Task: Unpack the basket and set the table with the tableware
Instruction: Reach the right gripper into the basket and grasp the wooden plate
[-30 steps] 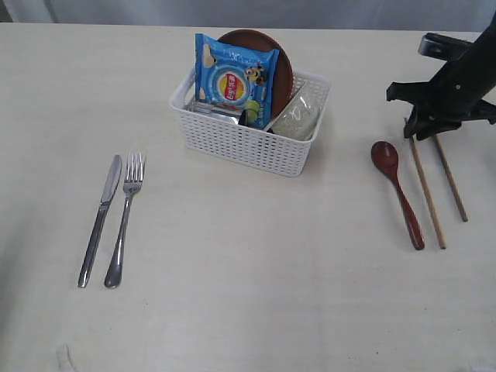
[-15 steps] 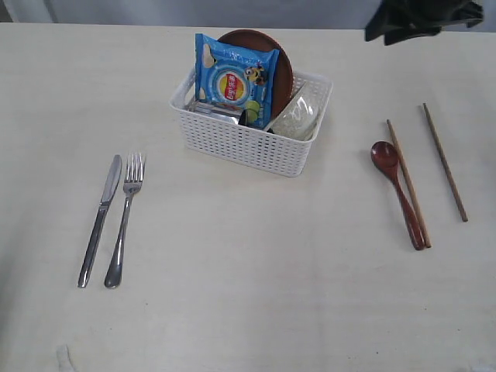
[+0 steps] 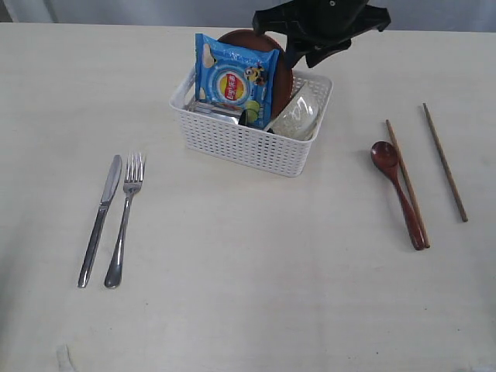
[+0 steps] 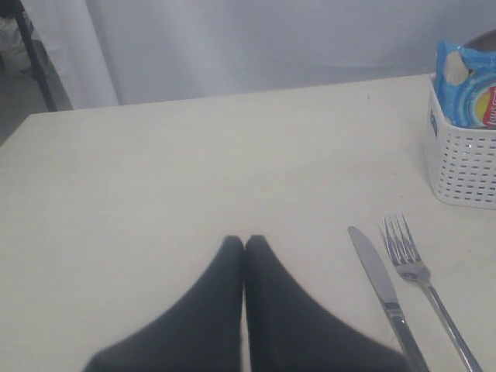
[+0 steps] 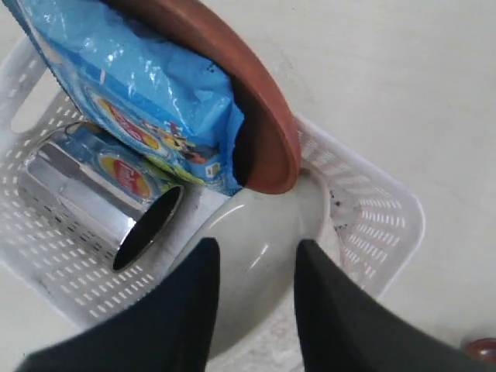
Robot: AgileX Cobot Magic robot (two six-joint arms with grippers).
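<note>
Over the bowl (image 5: 256,232) the right jaws spread, beside a Lay's bag (image 3: 235,74); left jaws pressed together.

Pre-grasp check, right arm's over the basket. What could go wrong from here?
1. The right gripper, open, hangs over the tilted bowl. The plate leans just above it, so lifting the bowl may topple the plate and the snack bag.
2. The bowl looks wedged against the basket wall, so the basket might drag along.
3. The cup lies on its side and could roll.
</note>
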